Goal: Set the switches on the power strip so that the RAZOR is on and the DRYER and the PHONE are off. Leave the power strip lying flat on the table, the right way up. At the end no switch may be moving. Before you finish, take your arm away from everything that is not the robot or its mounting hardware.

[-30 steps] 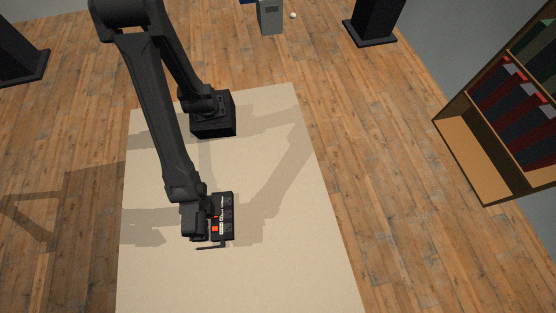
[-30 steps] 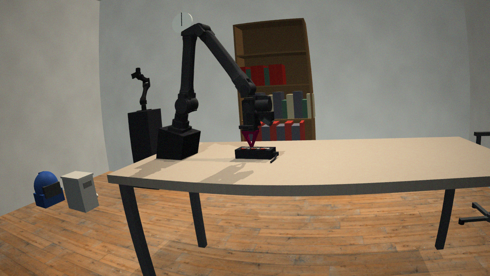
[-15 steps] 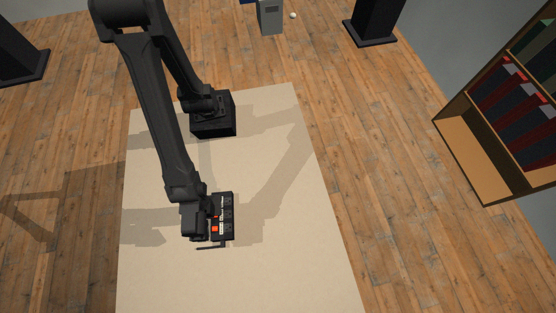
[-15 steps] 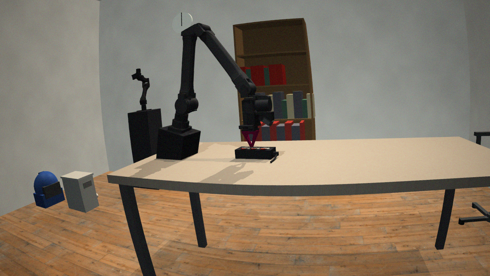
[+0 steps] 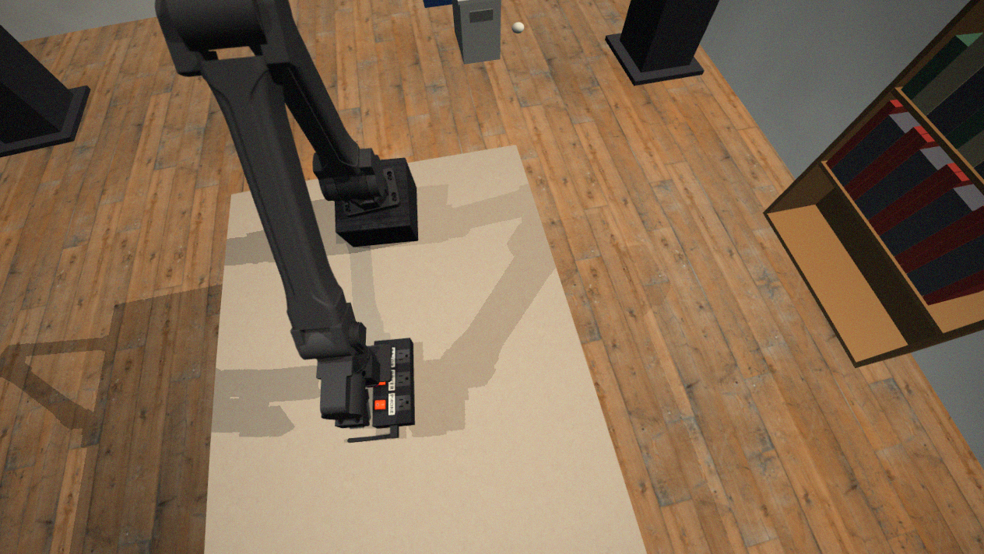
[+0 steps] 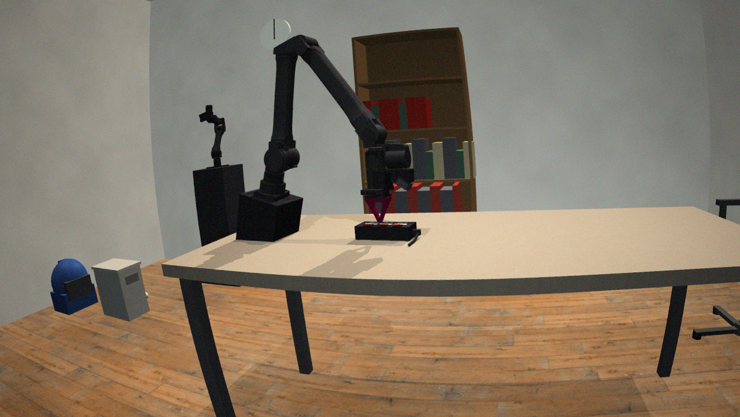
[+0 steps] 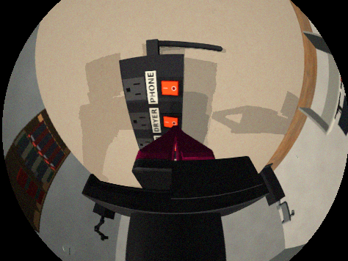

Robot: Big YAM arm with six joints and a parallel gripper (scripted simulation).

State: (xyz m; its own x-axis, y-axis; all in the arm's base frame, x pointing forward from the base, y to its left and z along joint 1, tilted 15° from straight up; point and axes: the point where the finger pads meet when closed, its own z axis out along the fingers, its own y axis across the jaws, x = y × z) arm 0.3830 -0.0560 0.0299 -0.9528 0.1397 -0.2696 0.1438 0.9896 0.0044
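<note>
The black power strip [image 5: 394,380] lies flat on the table, right way up, with a short cable stub [image 5: 371,435] at its near end. It also shows in the side view [image 6: 385,230] and the wrist view [image 7: 153,98]. In the wrist view I read the PHONE label [image 7: 152,86] beside an orange switch [image 7: 169,88], and the DRYER label [image 7: 156,121] beside a second orange switch [image 7: 170,122]. The RAZOR row is hidden behind my fingers. My gripper [image 7: 175,129] is shut with nothing in it; its magenta tips [image 6: 380,216] point down just above the strip, at the near edge of the DRYER switch.
The arm's black base [image 5: 377,203] stands at the table's far end. A bookshelf [image 6: 414,121] stands behind the table. On the floor are a grey box [image 6: 121,287] and a blue object [image 6: 71,284]. A second black stand with a small arm [image 6: 217,199] is beside the table.
</note>
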